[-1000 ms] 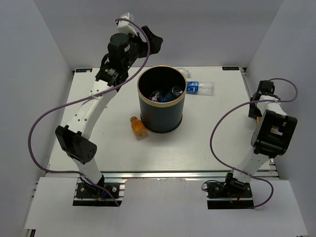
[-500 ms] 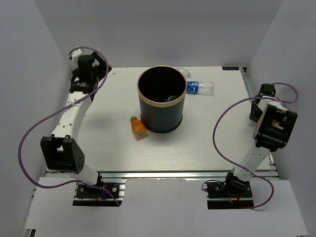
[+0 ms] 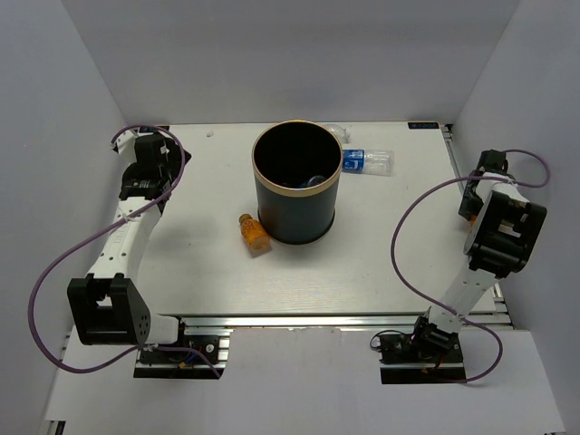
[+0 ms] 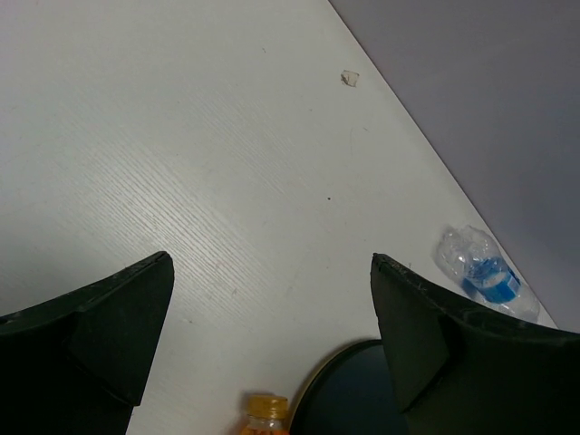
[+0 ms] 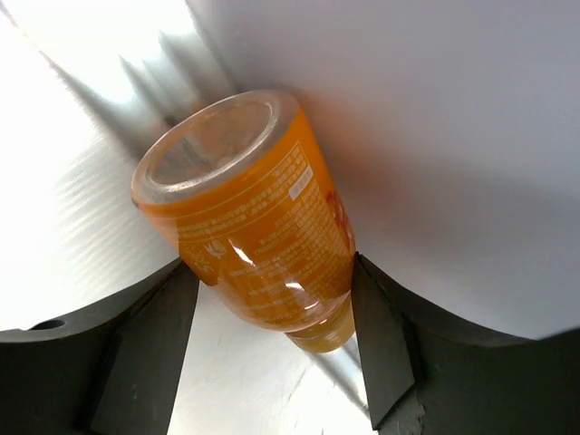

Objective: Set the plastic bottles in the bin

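Glossy plastic orange bottle (image 5: pixel 249 227), matt white table (image 4: pixel 181 163) w/ fine woodgrain, smooth dark bin (image 3: pixel 296 213)

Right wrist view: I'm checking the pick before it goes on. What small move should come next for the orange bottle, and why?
Probably lift the bottle with the right gripper. Its fingers have closed on the orange bottle, beside the wall; whether the grip is firm cannot be told.

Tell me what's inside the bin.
Inside the bin, only a bit of one bottle with blue on it shows, low down. The rest of the bottom is dark, so any others cannot be made out.
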Motion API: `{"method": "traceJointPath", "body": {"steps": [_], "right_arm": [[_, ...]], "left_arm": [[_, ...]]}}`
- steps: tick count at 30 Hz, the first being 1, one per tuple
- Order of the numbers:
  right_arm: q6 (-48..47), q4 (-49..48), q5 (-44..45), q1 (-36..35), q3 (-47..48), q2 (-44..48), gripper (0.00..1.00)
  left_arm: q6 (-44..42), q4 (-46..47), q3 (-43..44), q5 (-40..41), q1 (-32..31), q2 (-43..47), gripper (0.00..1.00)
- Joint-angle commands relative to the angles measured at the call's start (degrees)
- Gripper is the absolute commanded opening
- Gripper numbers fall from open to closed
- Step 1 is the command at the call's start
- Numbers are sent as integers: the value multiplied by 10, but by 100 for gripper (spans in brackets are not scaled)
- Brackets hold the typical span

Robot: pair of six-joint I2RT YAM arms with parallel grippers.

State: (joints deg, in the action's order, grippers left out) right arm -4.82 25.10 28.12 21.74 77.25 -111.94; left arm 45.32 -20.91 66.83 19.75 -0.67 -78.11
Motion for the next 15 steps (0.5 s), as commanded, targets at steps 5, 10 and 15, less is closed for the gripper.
{"method": "traceJointPath", "body": {"steps": [5,10,15], "right_arm": [[14,23,-205,-6,57,184,0],[5,12,-378,-76,85,282,0],[6,-47,-506,-204,105,353,0]], "left_arm": [[3,-35,-4,-10,3,12,98],[5,-28,-34,-48,2,20,98],[6,-29,-57,-88,2,29,98]]}}
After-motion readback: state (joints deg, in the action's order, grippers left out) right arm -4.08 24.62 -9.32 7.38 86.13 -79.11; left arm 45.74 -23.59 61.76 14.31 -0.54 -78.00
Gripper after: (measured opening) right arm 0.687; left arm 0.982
